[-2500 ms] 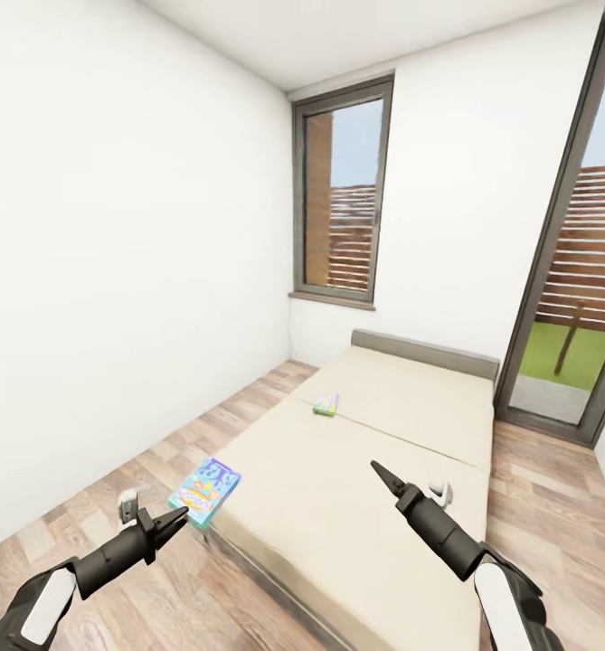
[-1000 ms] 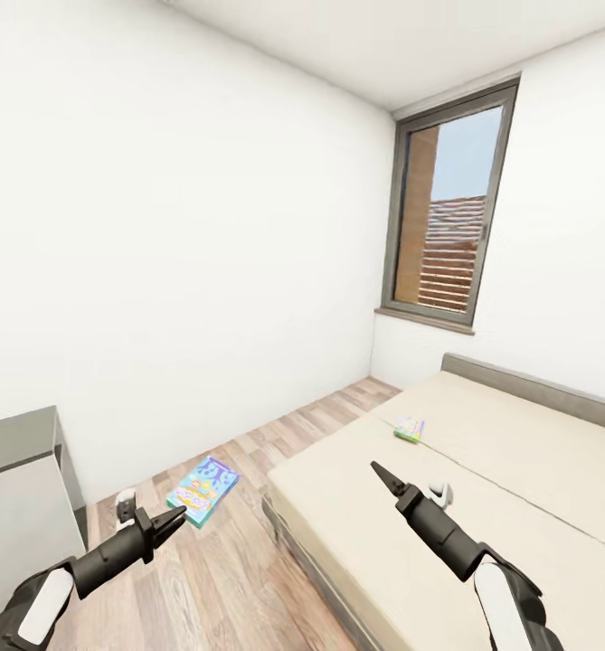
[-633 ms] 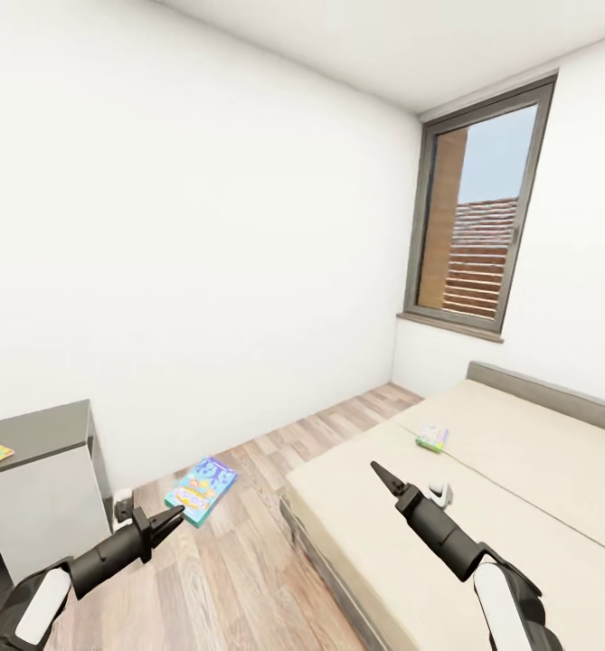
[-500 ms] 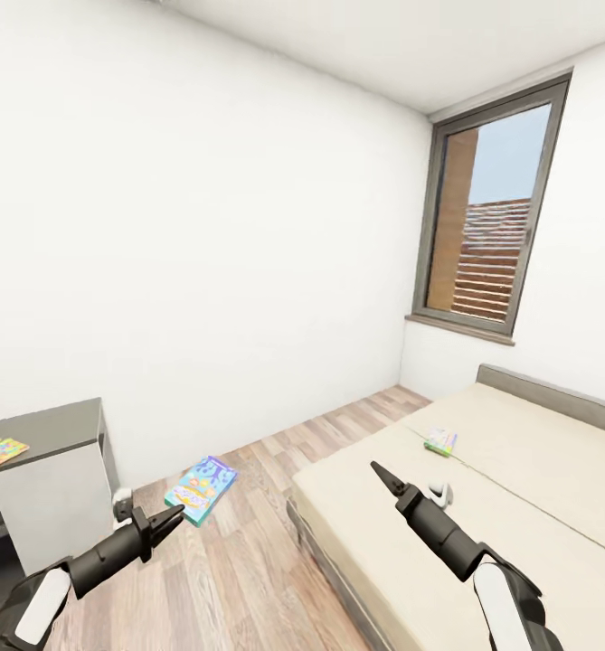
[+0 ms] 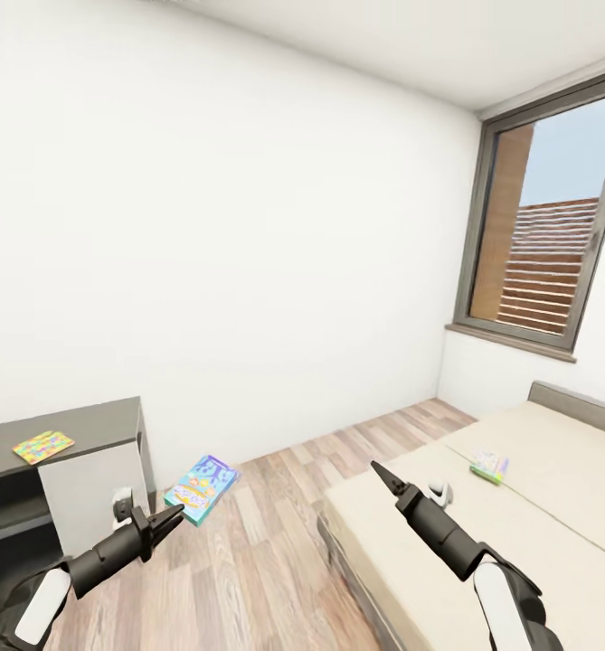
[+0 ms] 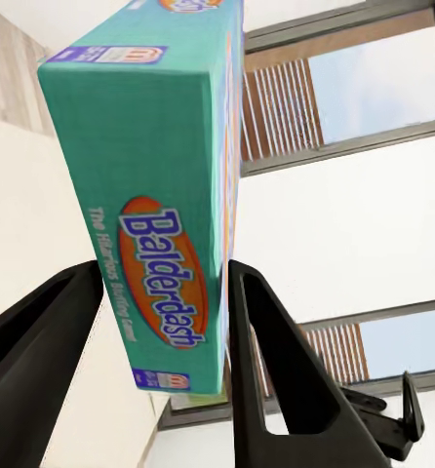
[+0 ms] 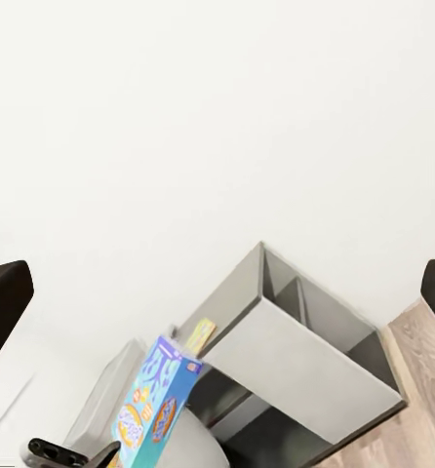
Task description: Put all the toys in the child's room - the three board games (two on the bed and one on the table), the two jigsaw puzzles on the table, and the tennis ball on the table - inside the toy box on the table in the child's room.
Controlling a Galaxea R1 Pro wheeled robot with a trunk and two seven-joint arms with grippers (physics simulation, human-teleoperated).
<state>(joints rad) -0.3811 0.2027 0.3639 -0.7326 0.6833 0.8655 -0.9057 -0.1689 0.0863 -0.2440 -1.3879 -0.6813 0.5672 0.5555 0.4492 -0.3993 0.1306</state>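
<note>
Left gripper (image 5: 177, 516) is clamped on the light blue board game (image 5: 202, 489), one black finger (image 6: 276, 380) on each broad face, pinching it by the end nearest the wrist so the box sticks out past the fingertips, up and away from the arm. In the left wrist view the teal edge of that box (image 6: 164, 195) reads "Balderdash" in an orange oval, with "The Hilarious Bluffing Game" printed down the side; the little logos at the ends are too small to read. The head view gives the cartoon-y blue cover instead, but none of its text is legible.

Right gripper (image 5: 375, 470) hangs over the near end of the bed (image 5: 555, 470), holding nothing. Its tips look pinched to a point from the head camera, yet in the right wrist view the two fingers (image 7: 3, 302) sit at opposite edges of the picture, so it's spread wide. That same camera catches the held box's front cover and the dark grey desk (image 7: 296, 361) beyond it.

Farther out past the right gripper, a second board game (image 5: 489, 467) with a green edge lies flat on the mattress. Out beyond the left gripper, a jigsaw puzzle (image 5: 43, 446) lies flat on the dark desk top (image 5: 103, 425).
</note>
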